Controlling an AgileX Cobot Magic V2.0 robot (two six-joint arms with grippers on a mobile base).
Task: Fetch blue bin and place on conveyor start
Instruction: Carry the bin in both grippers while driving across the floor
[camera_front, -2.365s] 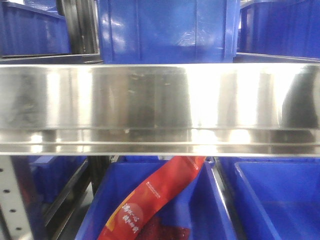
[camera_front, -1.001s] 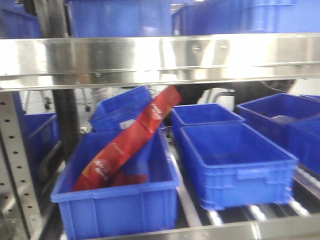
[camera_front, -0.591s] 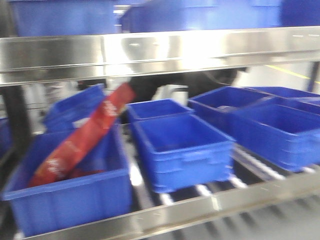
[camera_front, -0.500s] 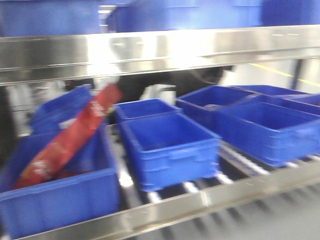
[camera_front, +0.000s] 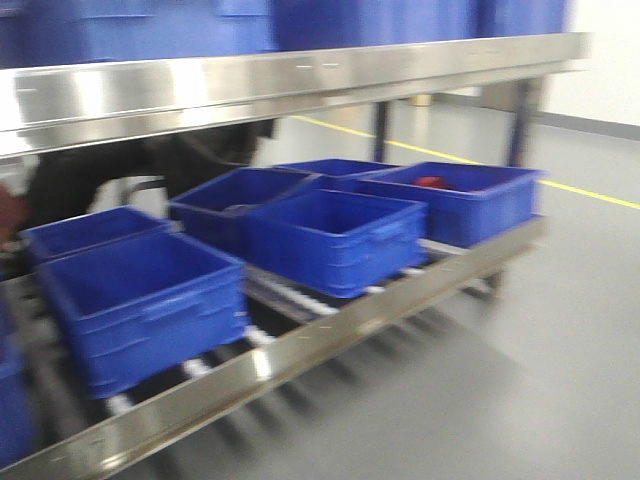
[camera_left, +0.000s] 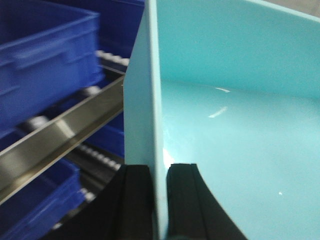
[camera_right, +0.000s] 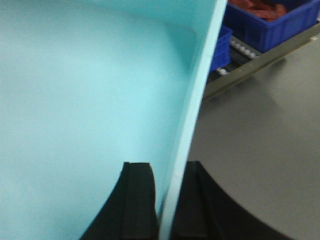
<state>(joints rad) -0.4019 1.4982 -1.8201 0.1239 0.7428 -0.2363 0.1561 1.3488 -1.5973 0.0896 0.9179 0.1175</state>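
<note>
Gripped on two sides, beside the steel shelf (camera_left: 60, 137): pale blue bin (camera_left: 235, 130), left gripper (camera_left: 159, 171) pinched tight over one wall, right gripper (camera_right: 167, 169) over the opposite wall, a finger inside and outside each. Dark blue crates (camera_front: 335, 235) in rows on that shelf; something red (camera_front: 430, 181), perhaps, in the farthest, too blurred to name.
</note>
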